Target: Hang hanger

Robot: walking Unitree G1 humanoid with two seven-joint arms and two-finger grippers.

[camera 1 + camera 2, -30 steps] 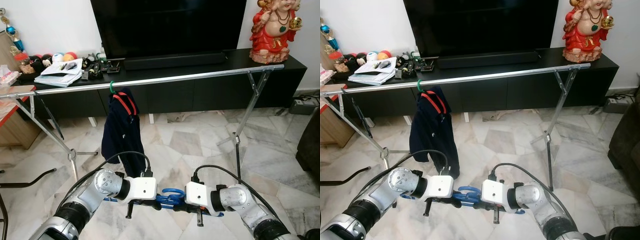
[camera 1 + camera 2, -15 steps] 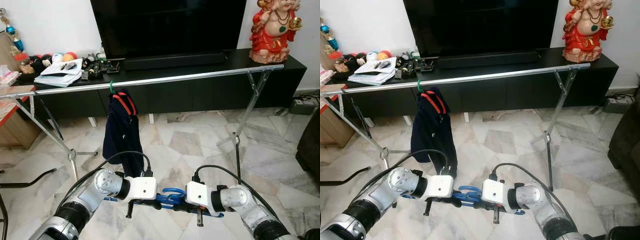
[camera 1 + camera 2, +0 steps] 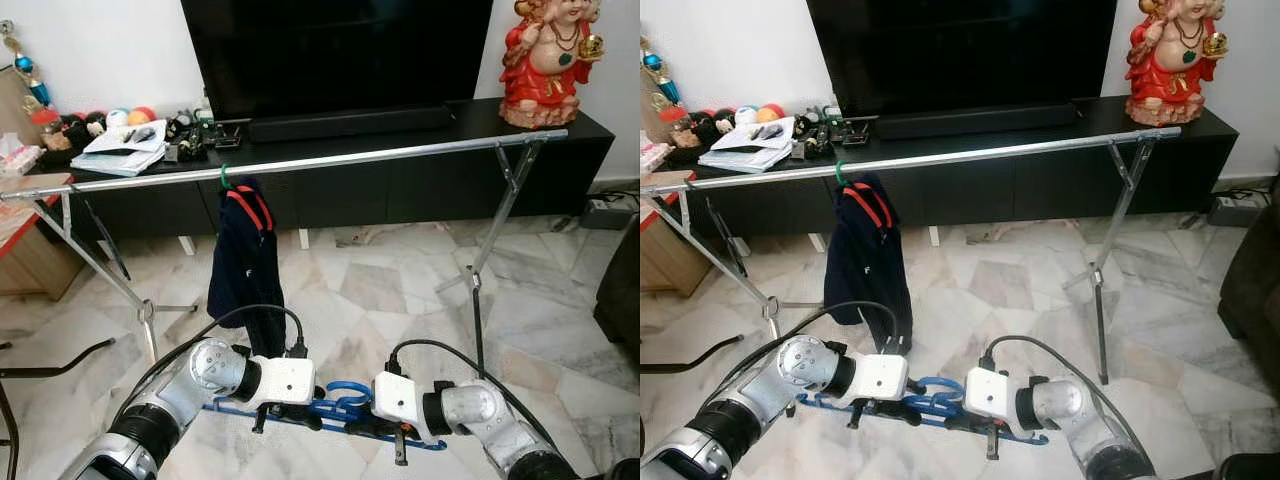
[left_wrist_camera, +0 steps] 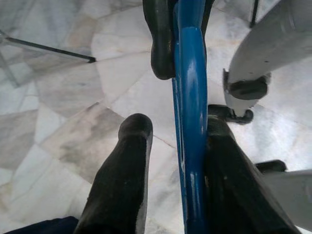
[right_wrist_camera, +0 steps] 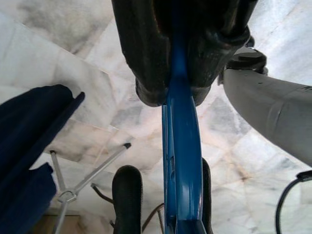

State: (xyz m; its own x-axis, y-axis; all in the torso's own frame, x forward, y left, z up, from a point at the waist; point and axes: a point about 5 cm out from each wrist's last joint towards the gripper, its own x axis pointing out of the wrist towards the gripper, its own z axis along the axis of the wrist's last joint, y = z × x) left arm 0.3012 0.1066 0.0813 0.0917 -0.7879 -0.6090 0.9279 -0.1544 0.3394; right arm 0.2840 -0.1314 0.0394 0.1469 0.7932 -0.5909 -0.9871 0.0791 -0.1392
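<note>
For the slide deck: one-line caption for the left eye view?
The right end effector holds a blue hanger low over marble floor, before a steel clothes rail carrying one navy garment.

A glossy blue plastic hanger [image 3: 345,398] is seen between matt black fingers [image 4: 122,185]. The rail [image 3: 300,162] at 12 o'clock is made of bright, smooth metal, and soft dark cloth forms the jacket [image 3: 246,265] hung at 11 o'clock. The floor [image 3: 400,290] is laid in polished, veined marble. The arms [image 3: 195,375] are finished in brushed silver metal, with white plastic housings.
</note>
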